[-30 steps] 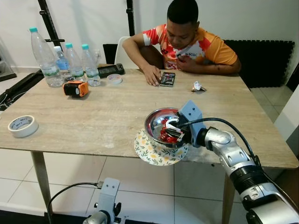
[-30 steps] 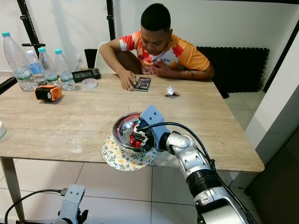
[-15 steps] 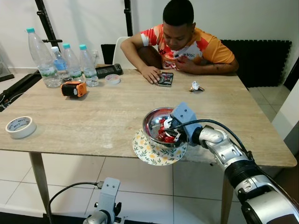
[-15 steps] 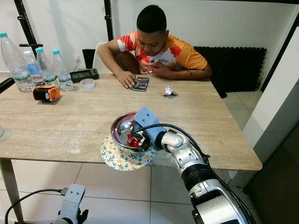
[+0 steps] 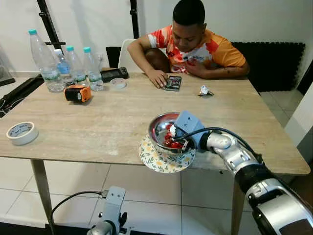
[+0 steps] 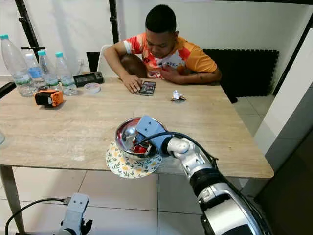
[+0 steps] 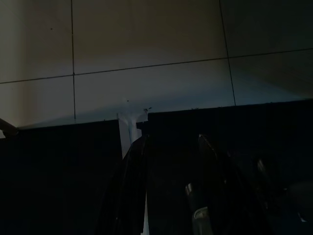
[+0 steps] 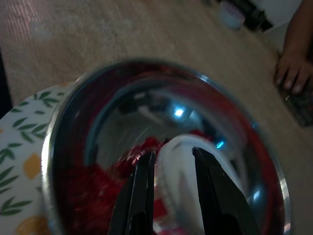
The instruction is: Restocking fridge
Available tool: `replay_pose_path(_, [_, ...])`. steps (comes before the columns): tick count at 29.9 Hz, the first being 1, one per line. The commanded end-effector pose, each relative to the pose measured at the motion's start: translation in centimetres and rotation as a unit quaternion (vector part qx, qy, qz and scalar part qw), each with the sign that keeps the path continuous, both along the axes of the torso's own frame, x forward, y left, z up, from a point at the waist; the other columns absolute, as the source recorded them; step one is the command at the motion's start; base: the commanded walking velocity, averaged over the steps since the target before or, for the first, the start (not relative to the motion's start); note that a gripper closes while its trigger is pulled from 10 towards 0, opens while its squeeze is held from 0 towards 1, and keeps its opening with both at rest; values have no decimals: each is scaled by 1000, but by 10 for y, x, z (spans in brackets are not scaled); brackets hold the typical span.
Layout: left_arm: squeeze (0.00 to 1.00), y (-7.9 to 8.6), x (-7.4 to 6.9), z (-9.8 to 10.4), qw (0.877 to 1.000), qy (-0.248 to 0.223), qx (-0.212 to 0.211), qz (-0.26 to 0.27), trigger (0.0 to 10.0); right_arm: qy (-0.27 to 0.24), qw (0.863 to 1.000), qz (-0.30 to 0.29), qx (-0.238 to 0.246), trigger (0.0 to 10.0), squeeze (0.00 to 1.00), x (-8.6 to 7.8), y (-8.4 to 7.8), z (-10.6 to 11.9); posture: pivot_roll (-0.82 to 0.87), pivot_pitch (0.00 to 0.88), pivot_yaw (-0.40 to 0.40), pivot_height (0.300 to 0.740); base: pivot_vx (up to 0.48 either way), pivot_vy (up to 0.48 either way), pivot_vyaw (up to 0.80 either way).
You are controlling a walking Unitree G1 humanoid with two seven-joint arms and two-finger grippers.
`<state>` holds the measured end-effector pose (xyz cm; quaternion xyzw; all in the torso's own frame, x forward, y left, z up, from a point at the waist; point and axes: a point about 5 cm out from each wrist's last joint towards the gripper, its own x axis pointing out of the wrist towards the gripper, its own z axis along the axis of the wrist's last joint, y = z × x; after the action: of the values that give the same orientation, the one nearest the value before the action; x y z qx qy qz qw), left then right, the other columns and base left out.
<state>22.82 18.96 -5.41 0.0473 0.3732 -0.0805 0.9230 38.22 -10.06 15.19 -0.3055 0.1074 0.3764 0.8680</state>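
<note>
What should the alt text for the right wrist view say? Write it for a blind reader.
The right gripper's two black fingers reach into a shiny steel bowl holding red and white items, the bowl sitting on a leaf-patterned round plate on a wooden table.

Round steel bowl (image 5: 160, 128): polished metal, mirror-glossy inside.
Round leaf-and-lemon printed plate (image 5: 155, 158): smooth, matt.
Pale wood-grain worktop (image 5: 98, 122): matt, faintly streaked.
Clear water bottles (image 5: 45, 58), ten o'clock: glossy plastic.
White tape roll (image 5: 20, 132): matt.
</note>
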Motion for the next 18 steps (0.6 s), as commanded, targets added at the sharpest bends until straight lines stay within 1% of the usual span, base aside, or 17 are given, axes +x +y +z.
replay_pose_path(1, [0, 6, 0, 1, 1000, 5, 10, 2, 10000, -8, 1000, 1, -20, 10000, 0, 2, 0, 1, -24, 21, -23, 740, 0, 0, 0])
replay_pose_path(2, [0, 6, 0, 1, 1000, 5, 10, 2, 10000, -8, 1000, 1, -20, 10000, 0, 2, 0, 1, -24, 21, -23, 740, 0, 0, 0])
replay_pose_path(3, [0, 6, 1, 1, 1000, 5, 12, 1, 10000, -10, 999, -3, -37, 10000, 0, 4, 0, 1, -23, 24, -25, 740, 0, 0, 0])
replay_pose_path(5, [0, 6, 1, 1, 1000, 4, 12, 1, 10000, -11, 999, -3, -44, 10000, 0, 5, 0, 2, -23, 24, -25, 740, 0, 0, 0])
replay_pose_path(11, [0, 7, 3, 3, 1000, 3, 13, 0, 10000, -10, 996, 17, -89, 10000, 0, 5, 2, 1, -21, 27, -22, 740, 0, 0, 0])
replay_pose_path(18, [0, 9, 2, 2, 1000, 5, 14, 0, 10000, 7, 995, 18, -100, 10000, 0, 7, 2, 1, -20, 27, -23, 740, 0, 0, 0])
